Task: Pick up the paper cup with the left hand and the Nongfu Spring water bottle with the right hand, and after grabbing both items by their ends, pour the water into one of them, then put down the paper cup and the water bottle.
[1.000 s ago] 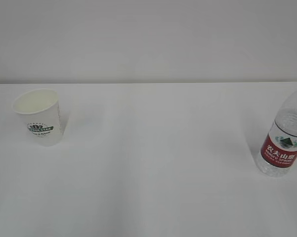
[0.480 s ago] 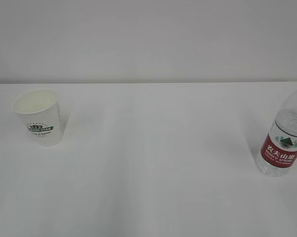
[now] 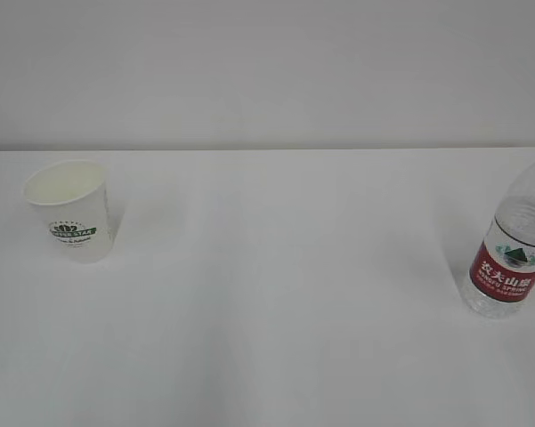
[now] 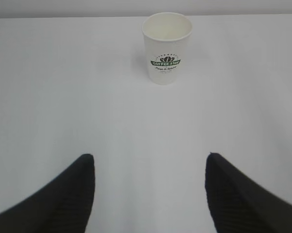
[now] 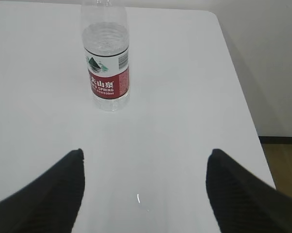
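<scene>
You have bare white table (image 3: 276, 294) between the cup (image 3: 68, 210) standing far left and the bottle (image 3: 509, 245) upright at the right edge, partly out of the exterior view, while your left gripper (image 4: 150, 162) and right gripper (image 5: 145, 158) both hang wide apart, empty, well short of each.

Count on the white table (image 3: 276, 294): one paper cup (image 3: 69, 210), white with a green logo. One Nongfu Spring water bottle (image 3: 512, 247), clear with a red label. Grippers in the wrist views: two, the left gripper (image 4: 150, 167) and the right gripper (image 5: 145, 162), each showing two dark fingers.
</scene>
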